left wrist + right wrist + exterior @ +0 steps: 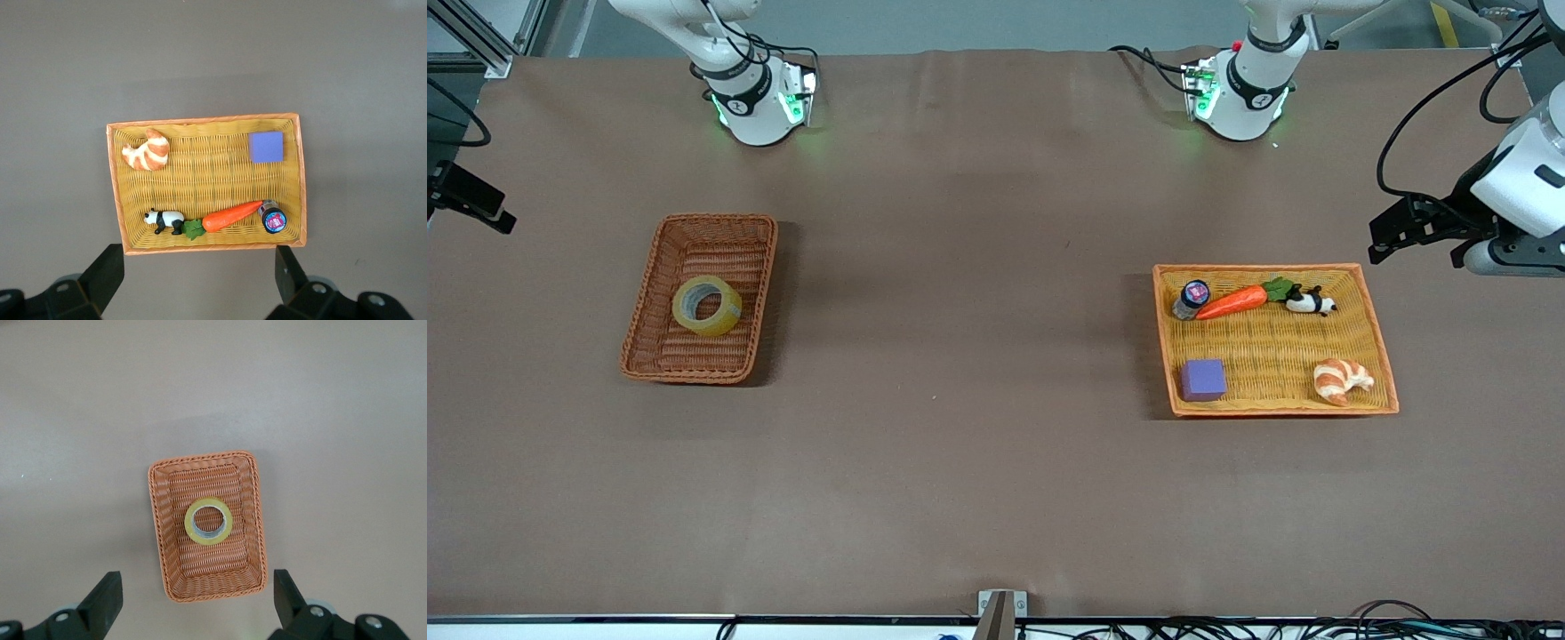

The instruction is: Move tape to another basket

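Observation:
The tape (706, 306), a yellowish ring with a grey core, lies flat in the middle of the reddish-brown wicker basket (694, 357) toward the right arm's end of the table. The right wrist view shows the tape (209, 521) in this basket (213, 568) from high above. My right gripper (197, 584) is open and empty, well above the basket's end. My left gripper (1389, 236) is open and empty, up in the air beside the wider yellow basket (1272, 351), whose rim (200, 248) lies just ahead of the gripper (198, 257).
The yellow basket holds a toy carrot (1232, 302), a panda figure (1310, 302), a small jar (1192, 298), a purple block (1203, 380) and a croissant (1341, 380). The table between the baskets is bare.

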You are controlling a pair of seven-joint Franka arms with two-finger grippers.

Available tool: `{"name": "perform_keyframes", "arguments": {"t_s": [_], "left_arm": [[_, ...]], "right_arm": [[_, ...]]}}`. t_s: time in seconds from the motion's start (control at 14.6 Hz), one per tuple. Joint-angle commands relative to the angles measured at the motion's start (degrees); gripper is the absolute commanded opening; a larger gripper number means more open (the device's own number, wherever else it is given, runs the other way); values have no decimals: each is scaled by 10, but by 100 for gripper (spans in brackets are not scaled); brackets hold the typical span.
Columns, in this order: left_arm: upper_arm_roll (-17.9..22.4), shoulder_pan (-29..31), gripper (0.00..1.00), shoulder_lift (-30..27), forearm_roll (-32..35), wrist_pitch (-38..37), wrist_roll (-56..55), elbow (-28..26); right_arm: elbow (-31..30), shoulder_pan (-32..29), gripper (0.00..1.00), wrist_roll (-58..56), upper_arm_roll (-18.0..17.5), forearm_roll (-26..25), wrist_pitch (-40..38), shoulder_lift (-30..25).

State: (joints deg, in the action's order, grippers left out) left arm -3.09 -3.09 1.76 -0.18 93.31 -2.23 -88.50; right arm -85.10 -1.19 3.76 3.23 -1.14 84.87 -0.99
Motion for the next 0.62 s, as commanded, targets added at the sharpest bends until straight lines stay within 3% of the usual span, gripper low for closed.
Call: {"name": "perform_keyframes", "arguments": {"t_s": [0.0, 0.55], "left_arm": [[0, 0, 100, -8, 3, 1, 2, 3], [-2, -1, 100, -11, 3, -7, 6, 2]], "right_arm": [[-26, 19, 100, 2, 23, 7, 14, -14], [-16, 20, 100, -36, 20, 6, 13, -13]]}}
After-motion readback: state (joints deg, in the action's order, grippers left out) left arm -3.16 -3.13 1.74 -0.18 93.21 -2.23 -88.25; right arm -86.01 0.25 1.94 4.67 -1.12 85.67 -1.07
